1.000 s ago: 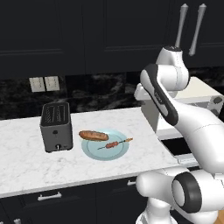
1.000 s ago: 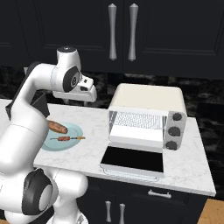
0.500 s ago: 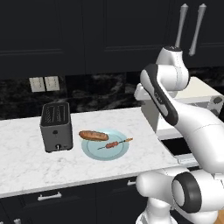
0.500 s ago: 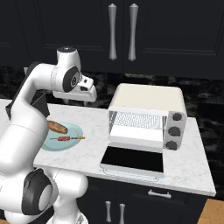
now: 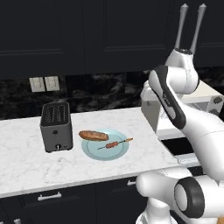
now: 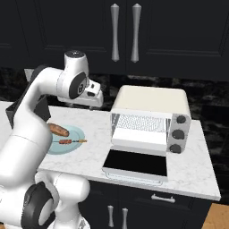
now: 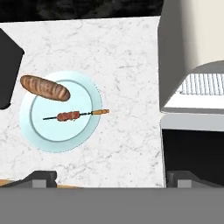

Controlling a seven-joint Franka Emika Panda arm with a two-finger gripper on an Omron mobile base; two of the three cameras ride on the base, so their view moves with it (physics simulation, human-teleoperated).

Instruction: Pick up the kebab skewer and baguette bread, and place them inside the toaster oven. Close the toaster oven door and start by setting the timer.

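Hovering high with gripper [image 7: 112, 177] jaws spread wide, needing to drop squarely over the thin skewer [image 7: 74, 115] lying mid-plate [image 7: 43, 131] beside the bread [image 7: 44, 88], pinching across its meat chunks.

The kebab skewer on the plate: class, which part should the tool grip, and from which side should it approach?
Probably best at the meat chunks in the middle of the kebab skewer, coming straight down from above with the open tool closing across the stick. It lies flat on the plate, apart from the baguette bread, so there is room either side.
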